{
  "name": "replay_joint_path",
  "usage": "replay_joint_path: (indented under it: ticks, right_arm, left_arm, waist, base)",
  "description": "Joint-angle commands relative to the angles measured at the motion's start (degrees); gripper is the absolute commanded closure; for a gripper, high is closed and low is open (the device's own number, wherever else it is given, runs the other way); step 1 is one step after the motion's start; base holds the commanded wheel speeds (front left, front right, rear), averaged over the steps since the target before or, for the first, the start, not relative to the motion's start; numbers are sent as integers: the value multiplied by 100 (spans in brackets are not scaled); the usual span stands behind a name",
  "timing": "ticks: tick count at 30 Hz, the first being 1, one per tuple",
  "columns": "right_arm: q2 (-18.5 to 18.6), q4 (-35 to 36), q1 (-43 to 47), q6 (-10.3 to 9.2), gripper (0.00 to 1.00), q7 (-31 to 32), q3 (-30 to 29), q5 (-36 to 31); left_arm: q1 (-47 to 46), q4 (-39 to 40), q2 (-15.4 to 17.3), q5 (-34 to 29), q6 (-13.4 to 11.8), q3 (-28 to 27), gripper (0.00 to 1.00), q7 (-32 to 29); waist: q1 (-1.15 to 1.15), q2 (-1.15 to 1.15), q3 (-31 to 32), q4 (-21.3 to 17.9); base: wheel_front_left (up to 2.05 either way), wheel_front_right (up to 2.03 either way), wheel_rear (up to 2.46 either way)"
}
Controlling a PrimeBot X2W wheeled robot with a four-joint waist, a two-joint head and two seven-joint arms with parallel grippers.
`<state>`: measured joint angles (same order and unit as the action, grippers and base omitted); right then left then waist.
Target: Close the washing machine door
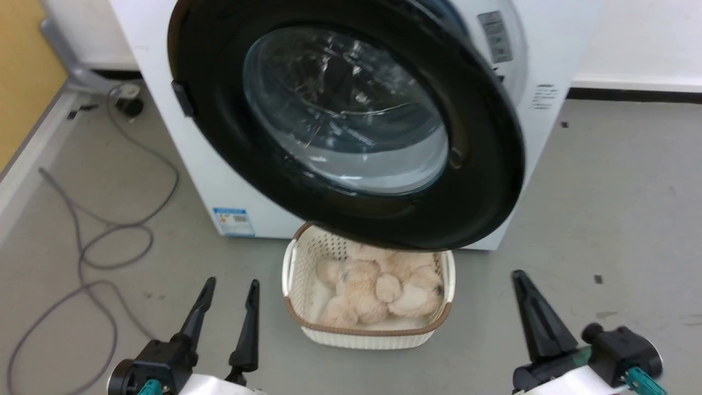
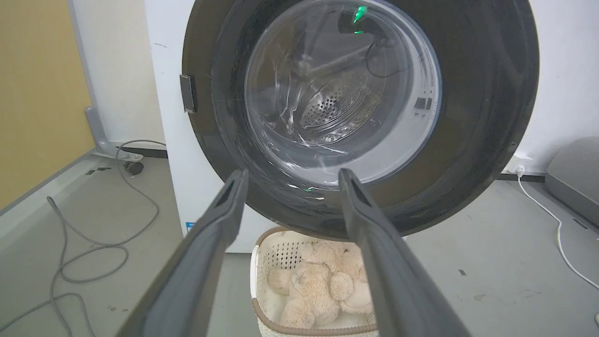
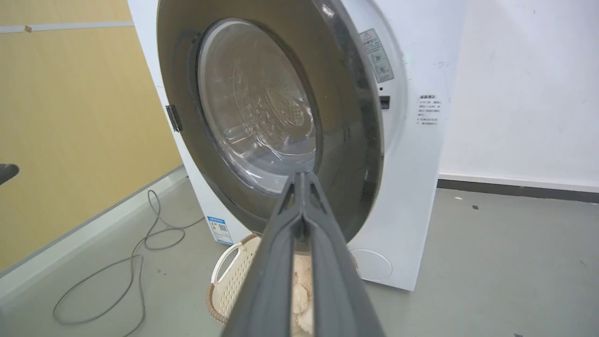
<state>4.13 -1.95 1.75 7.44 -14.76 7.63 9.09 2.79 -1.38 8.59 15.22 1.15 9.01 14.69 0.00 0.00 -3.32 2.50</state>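
Overhanging the basket (image 1: 362, 339), the door (image 1: 482, 181) hides its far rim; left jaws are spread, right jaws closed.

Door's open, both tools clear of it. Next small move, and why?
Probably raise the shut right tool to the black rim of the washing machine door, on its latch side. The door stands swung out over the basket, hinged on the left, neither tool touching it, and a shut tool suits pushing.

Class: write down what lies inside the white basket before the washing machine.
Fluffy beige plush toys fill the white basket. The washing machine door hides the basket's far end, and the toys cover much of its bottom.
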Motion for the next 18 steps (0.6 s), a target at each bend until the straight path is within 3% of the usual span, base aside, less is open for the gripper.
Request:
replay_joint_path:
  ticks: [1, 7, 9, 18]
  right_arm:
    - [129, -39, -164, 5, 100, -24, 97, 13]
    - [442, -205, -758, 5, 100, 74, 451, 175]
    - [741, -408, -1226, 5, 100, 197, 660, 209]
    - [1390, -965, -2441, 5, 100, 477, 638, 581]
  left_arm:
    - [-101, 5, -45, -58, 39, -14, 0, 30]
    - [-281, 47, -158, -147, 127, -118, 0, 30]
    - [-368, 2, -217, -178, 192, -144, 0, 30]
    - [-727, 27, -385, -185, 316, -319, 0, 30]
  waist:
    - [0, 0, -140, 128]
    - [0, 0, -490, 313]
    - [0, 0, -695, 439]
    - [0, 0, -1258, 765]
  base:
    - [0, 0, 0]
    - [0, 0, 0]
    - [0, 0, 0]
    - [0, 0, 0]
